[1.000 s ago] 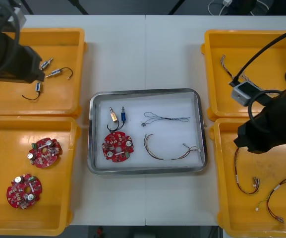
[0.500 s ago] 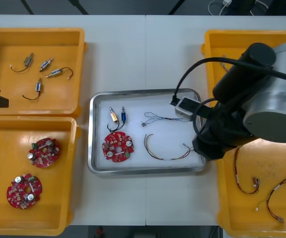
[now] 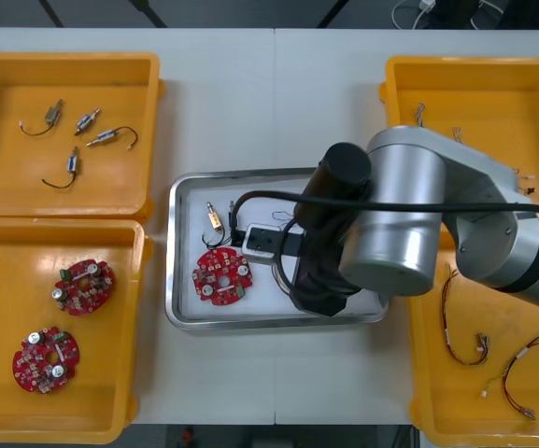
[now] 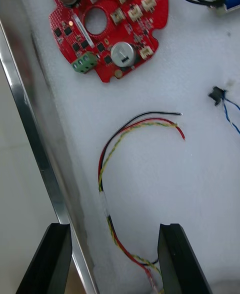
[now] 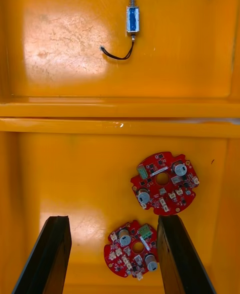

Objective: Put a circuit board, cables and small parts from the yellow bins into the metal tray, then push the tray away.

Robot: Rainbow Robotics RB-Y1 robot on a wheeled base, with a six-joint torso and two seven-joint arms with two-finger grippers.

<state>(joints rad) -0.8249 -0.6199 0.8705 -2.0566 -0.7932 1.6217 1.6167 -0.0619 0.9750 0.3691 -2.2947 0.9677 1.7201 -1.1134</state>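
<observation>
The metal tray [image 3: 180, 252], white inside, lies between the bins. It holds a round red circuit board [image 3: 220, 277], small metal parts [image 3: 215, 219] and cables. My right arm reaches over the tray's right half in the front view. The right gripper [image 4: 115, 264] hangs open well above the tray floor, its fingers either side of the red and yellow cable [image 4: 107, 174], close to the tray rim [image 4: 30, 123]. The circuit board [image 4: 107, 21] and a blue and white cable [image 4: 230, 111] lie beyond. My left gripper [image 5: 114, 259] is open above the left bins, over two circuit boards [image 5: 164, 182].
The left far bin [image 3: 63, 65] holds several small metal parts [image 3: 101, 138]; the left near bin [image 3: 7, 280] holds two circuit boards [image 3: 82, 287]. The right near bin [image 3: 531, 308] holds cables [image 3: 465, 336]. Bare table lies beyond the tray.
My right arm has swung left from over the right bins and now hangs over the tray. The left arm has drawn back past the left edge of the front view.
</observation>
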